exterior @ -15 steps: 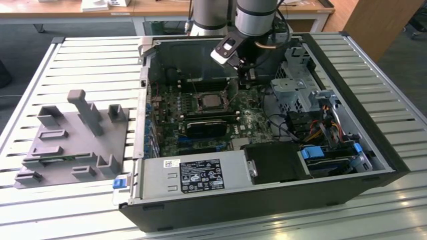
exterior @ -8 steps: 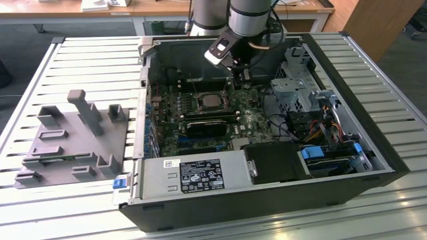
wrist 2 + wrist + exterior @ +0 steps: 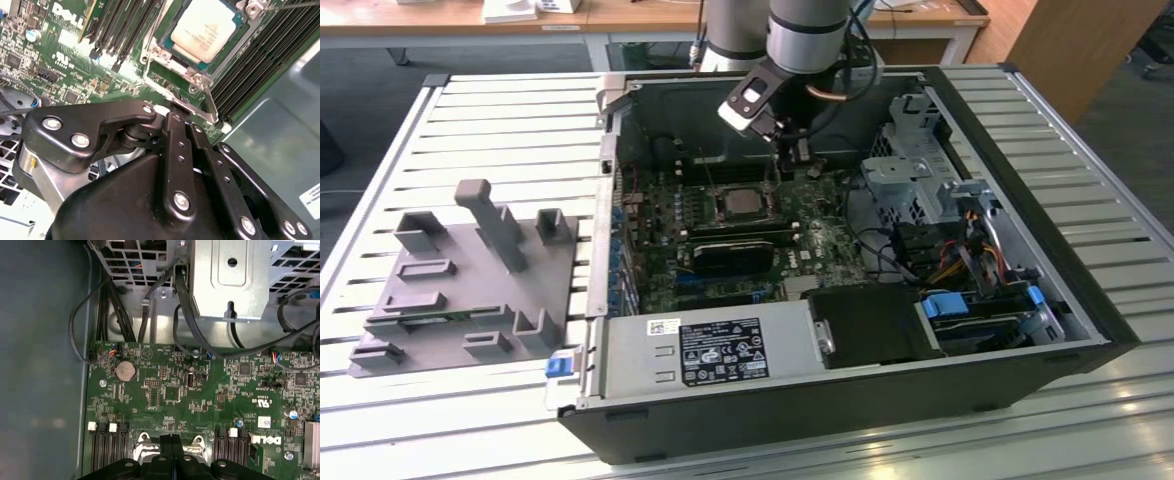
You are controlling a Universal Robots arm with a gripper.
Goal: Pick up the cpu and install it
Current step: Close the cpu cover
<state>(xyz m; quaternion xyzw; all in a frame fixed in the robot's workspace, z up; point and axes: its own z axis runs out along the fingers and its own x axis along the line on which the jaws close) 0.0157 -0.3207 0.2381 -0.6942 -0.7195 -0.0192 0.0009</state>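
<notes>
Slatted metal table [image 3: 480, 120] carries open computer case [image 3: 1014, 330] | cpu [image 3: 209, 27] lies seated in motherboard socket [image 3: 165, 55] | gripper [image 3: 171, 440] fingers pressed together, empty, just beside socket | grey tray [image 3: 460, 290] at exterior view's left

An open computer case [image 3: 1014, 290] lies on a slatted table [image 3: 507, 110], with a tray [image 3: 454, 280] just beside it toward the exterior view's left. The cpu [image 3: 747, 203] sits in the socket [image 3: 775, 192] on the motherboard [image 3: 834, 240], the gripper [image 3: 790, 158] just beside it

Open case top [image 3: 854, 75]; drive cage [image 3: 914, 165] and cables [image 3: 907, 255] beside motherboard [image 3: 814, 240].
</notes>
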